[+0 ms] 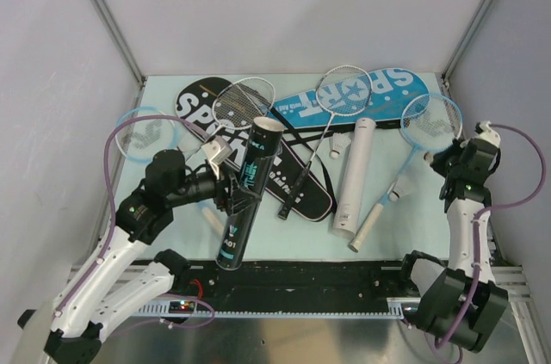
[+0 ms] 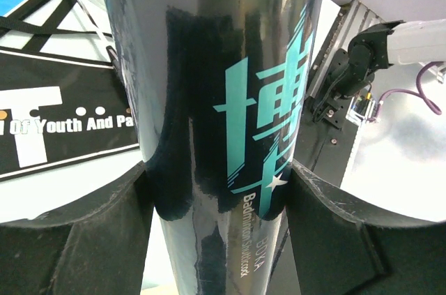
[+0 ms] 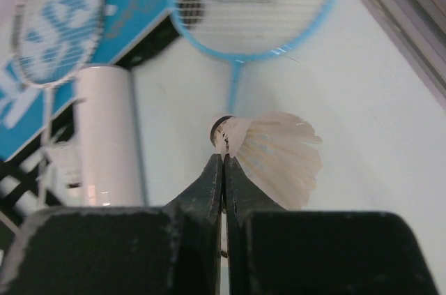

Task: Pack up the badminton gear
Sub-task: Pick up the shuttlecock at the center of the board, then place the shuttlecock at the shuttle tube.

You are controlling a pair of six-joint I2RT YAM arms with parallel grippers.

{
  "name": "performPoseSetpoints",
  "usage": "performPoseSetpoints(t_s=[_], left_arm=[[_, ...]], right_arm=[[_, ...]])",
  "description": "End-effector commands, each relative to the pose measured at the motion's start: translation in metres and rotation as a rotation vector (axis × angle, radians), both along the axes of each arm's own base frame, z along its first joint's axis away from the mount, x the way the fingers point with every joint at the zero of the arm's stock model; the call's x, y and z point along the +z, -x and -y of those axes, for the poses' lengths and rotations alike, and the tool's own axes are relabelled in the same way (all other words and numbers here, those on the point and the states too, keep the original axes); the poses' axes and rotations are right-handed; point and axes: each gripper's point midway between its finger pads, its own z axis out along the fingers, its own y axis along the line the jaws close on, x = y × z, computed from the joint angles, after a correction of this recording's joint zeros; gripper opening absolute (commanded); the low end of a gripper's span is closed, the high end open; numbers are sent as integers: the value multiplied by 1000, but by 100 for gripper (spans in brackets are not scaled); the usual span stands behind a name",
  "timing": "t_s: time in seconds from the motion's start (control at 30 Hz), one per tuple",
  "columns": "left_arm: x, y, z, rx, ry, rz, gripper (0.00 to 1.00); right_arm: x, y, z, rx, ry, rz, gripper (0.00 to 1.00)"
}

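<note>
I see the left gripper [image 1: 239, 194] closed around the black tube [image 1: 234, 239]. Its fingers [image 2: 90, 239] press on both sides of the glossy wall with the teal lettering. In the top view the tube is tilted and sits at about 8 o'clock from the middle of the table [image 1: 430, 218]. Its open mouth points to 1 o'clock and its capped end to 7 o'clock, over the near edge. I cannot tell if this lower end touches anything.

The right gripper [image 3: 223, 159] is at the 3 o'clock side of the table. Its jaws are fully together, and the tips pinch a white shuttlecock [image 3: 279, 152] at the base of the feathers, just beside the cork. Ahead of it lies a light-blue racket [image 1: 430, 119].

The white tube [image 1: 355, 176] lies flat at 3 o'clock from the middle, running from 12 to 6 o'clock. A second shuttlecock [image 1: 337, 151] lies just beside it, on its 9 o'clock side. The blue cover [image 1: 370, 93] is along the far edge at about 1 o'clock. The black cover [image 1: 196, 106] runs from 11 o'clock down toward the middle and passes behind the black tube. Two silver rackets lie over the covers, one head [image 1: 244, 104] at 11 o'clock and the other head [image 1: 344, 90] at 1 o'clock. Another light-blue racket head [image 1: 148, 136] is at 9 o'clock, behind the left arm.
</note>
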Motion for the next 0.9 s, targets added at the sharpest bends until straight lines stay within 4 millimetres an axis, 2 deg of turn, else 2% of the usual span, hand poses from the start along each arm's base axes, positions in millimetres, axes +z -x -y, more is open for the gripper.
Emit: performPoseSetpoints(t_s=[0.0,0.17,0.27,0.33,0.5,0.67,0.87], left_arm=[[24,-5,3,-25,13,135,32],[36,-17,-1,-8,-63,295,31],[45,-24,-5,13,-97,361,31],[51,-27,-6,18,-120,404,31],[47,-42,-19,44,-276,546,29],[24,-60,-34,64,-481,620,28],[5,-80,-72,165,-785,649,25]], right_arm=[[67,-23,-33,138,54,130,0],[122,-29,-102,395,66,253,0],[157,-19,-142,560,94,337,0],[175,-7,-160,641,113,383,0],[212,26,-200,840,136,507,0],[239,60,-235,1038,94,612,0],[272,89,-261,1176,101,728,0]])
